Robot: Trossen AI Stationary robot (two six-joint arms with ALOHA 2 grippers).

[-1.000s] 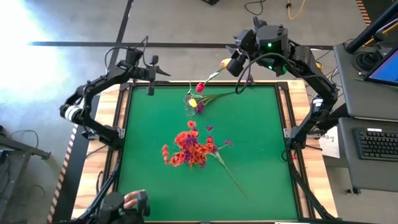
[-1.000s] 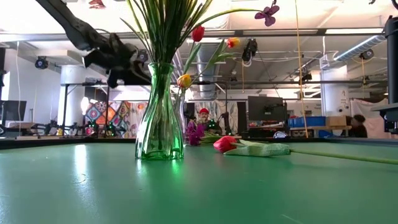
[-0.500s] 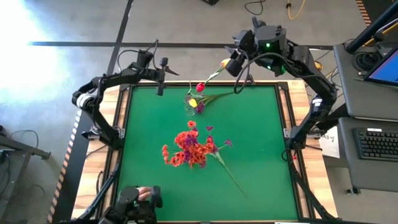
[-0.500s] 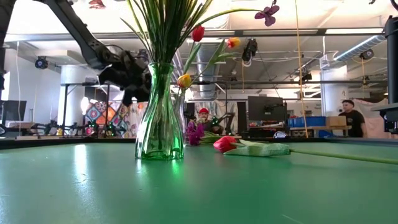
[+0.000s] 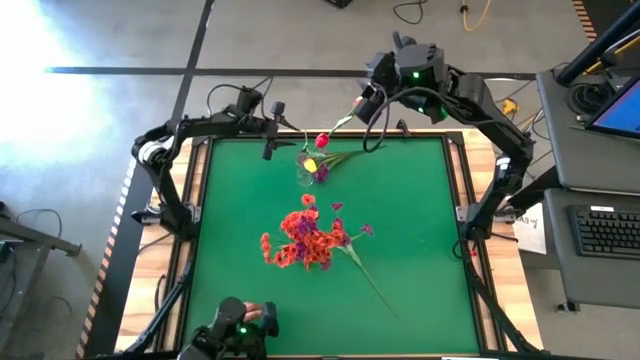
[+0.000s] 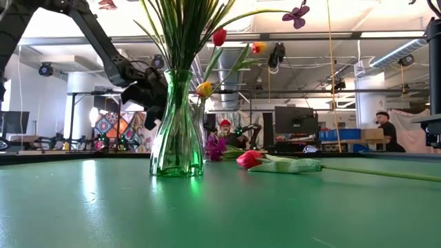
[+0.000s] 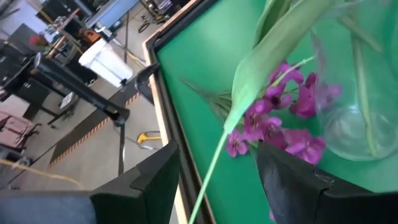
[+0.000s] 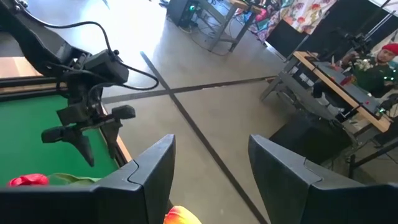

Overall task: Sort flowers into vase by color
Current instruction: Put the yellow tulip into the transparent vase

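The clear glass vase (image 5: 306, 171) (image 6: 177, 131) stands near the table's far edge. It holds green stems with a red tulip (image 5: 322, 140), a yellow tulip (image 5: 310, 165) and an orange-yellow tulip (image 5: 359, 101) leaning past the far edge. Purple blooms (image 7: 273, 112) lie beside its base. My left gripper (image 5: 270, 142) (image 7: 217, 149) is open just left of the vase, with a green stem (image 7: 214, 165) between its fingers. My right gripper (image 5: 370, 98) (image 8: 211, 140) is open at the orange-yellow tulip (image 8: 180, 216), whose tip shows between its fingers.
A bunch of orange-red and purple sprays (image 5: 308, 238) stands in a green glass vase mid-table. A pink-red tulip (image 6: 251, 160) lies on the mat by the vase, its long stem trailing toward the near right. A person's hand (image 5: 252, 314) shows at the near edge.
My left gripper has moved steadily toward the table's right, closing in on the vase. My right gripper has shifted a little left toward the orange-yellow tulip. The flowers and vase have stayed put.
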